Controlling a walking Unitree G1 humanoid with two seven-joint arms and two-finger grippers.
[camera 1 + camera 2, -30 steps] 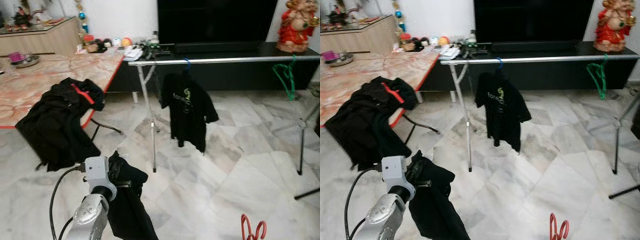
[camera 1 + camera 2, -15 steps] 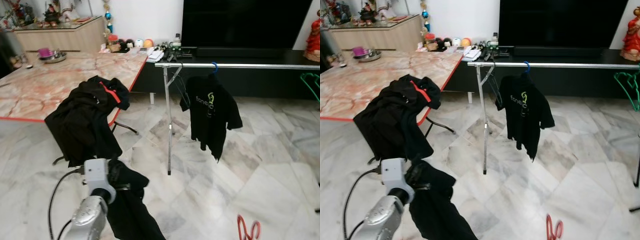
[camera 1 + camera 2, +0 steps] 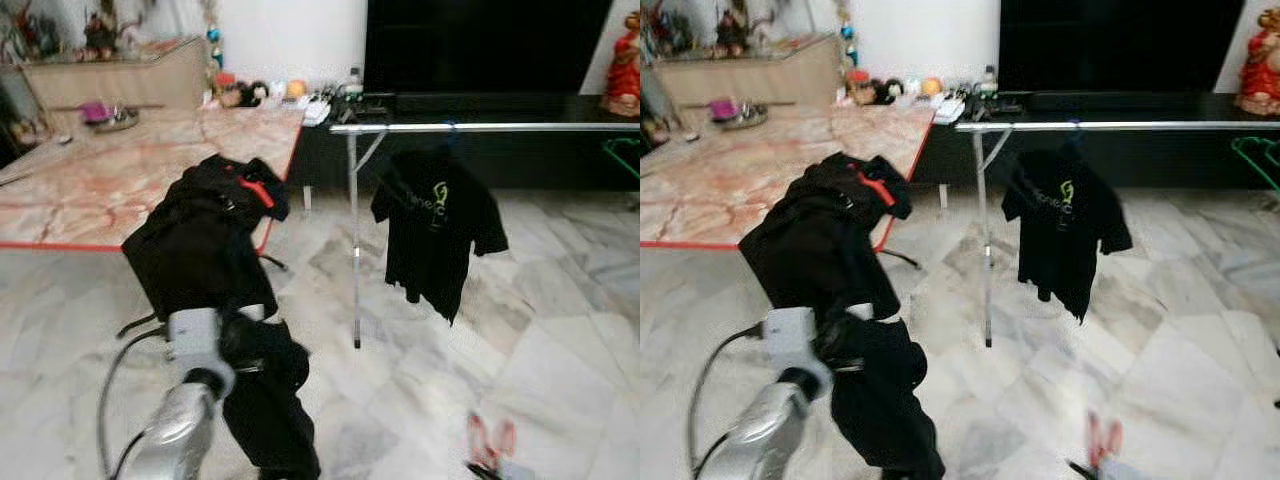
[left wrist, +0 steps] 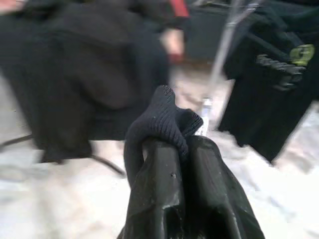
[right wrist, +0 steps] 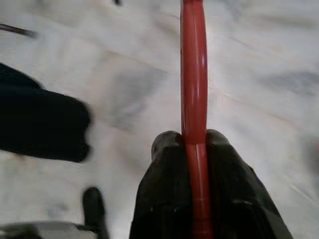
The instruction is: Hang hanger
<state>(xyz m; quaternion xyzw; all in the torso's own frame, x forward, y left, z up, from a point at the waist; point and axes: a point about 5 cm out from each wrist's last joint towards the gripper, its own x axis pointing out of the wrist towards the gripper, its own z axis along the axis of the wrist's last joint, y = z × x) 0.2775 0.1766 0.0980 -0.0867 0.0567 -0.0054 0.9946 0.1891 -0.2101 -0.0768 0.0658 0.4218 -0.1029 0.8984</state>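
View has swung and blurred, so you're walking; left gripper fingers pinch the black garment; right gripper fingers clamp the red hanger; rail well ahead, hanging not started.

a home living room: marble floor, big television, clothes rail, ornament-laden sideboard.

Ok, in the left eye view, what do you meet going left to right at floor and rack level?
Left pincer gripping a black garment → rack's upright pole → black T-shirt hanging on the rail → red hanger → green hanger.
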